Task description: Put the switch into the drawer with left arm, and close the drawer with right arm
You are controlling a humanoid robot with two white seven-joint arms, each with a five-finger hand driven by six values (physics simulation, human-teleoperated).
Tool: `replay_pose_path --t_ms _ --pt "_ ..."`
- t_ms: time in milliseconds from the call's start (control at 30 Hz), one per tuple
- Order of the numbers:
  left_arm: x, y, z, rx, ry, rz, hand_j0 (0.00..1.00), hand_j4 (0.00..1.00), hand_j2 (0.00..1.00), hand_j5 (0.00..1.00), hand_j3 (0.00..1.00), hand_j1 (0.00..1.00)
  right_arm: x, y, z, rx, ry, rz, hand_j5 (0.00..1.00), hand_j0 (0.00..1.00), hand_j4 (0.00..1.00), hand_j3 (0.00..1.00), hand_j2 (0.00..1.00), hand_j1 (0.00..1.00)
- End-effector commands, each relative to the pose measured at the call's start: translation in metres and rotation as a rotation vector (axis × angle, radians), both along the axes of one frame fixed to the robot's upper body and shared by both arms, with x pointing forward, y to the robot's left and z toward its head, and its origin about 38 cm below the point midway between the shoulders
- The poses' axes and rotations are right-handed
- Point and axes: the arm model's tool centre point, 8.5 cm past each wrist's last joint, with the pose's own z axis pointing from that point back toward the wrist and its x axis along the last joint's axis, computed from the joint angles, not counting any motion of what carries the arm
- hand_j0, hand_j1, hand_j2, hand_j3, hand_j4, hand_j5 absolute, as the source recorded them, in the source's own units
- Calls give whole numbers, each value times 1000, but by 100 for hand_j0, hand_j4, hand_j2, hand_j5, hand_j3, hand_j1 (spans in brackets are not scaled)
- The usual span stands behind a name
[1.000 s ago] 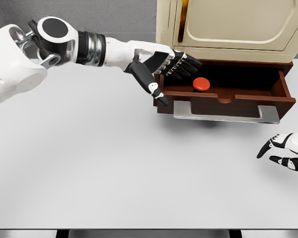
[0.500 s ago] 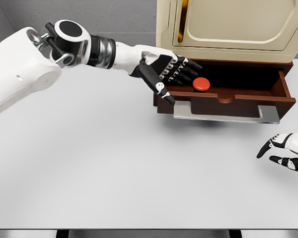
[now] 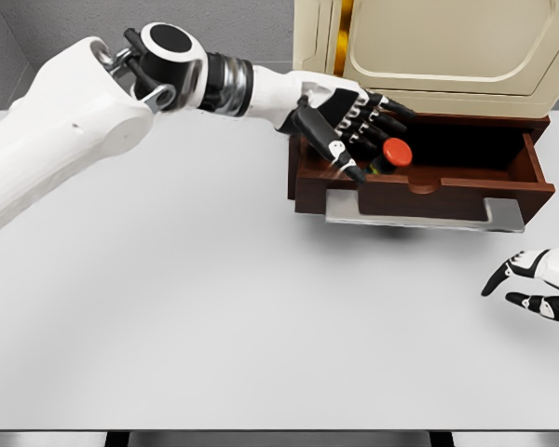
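Observation:
The switch (image 3: 396, 152), a small dark body with a red round button, lies tilted inside the open brown drawer (image 3: 447, 186), left of its middle. My left hand (image 3: 365, 140) reaches over the drawer's left end with fingers spread, the fingertips (image 3: 389, 119) right beside the switch and the thumb over the front wall. I cannot tell whether they touch it. The fingers do not close around it. My right hand (image 3: 533, 285) rests low at the right edge of the table, fingers relaxed and holding nothing.
A cream cabinet (image 3: 429, 47) stands above the drawer at the back right. The drawer's grey metal handle (image 3: 419, 214) juts out toward me over the white table (image 3: 214, 307). A grey wall lies behind.
My left arm has swung right and pushed the hand further into the drawer. The switch has shifted a little to the right and tipped. The right hand has stayed put.

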Motion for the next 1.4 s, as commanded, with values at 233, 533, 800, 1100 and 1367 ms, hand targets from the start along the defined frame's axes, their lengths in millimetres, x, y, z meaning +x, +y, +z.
replay_pose_path --t_ms 233,533,800,1100,1367 --pt "5 -35 -4 -16 34 -5 100 100 100 100 100 100 0 0 1 6 2 -1 53 53 53 53 53 53" --pt "2 -46 23 -39 -10 -31 100 100 100 100 100 100 0 0 1 6 2 -1 52 52 52 52 52 52" --pt "-80 27 85 -117 -155 -218 100 100 100 100 100 100 0 0 0 6 4 -1 53 53 53 53 53 53" --pt "-83 161 49 -184 -229 -18 100 100 100 100 100 100 1 0 2 7 -2 -1 52 52 52 52 52 52" --pt "-88 203 27 -219 -260 50 100 100 100 100 100 100 13 -2 23 -33 -47 18 51 51 51 51 51 51"
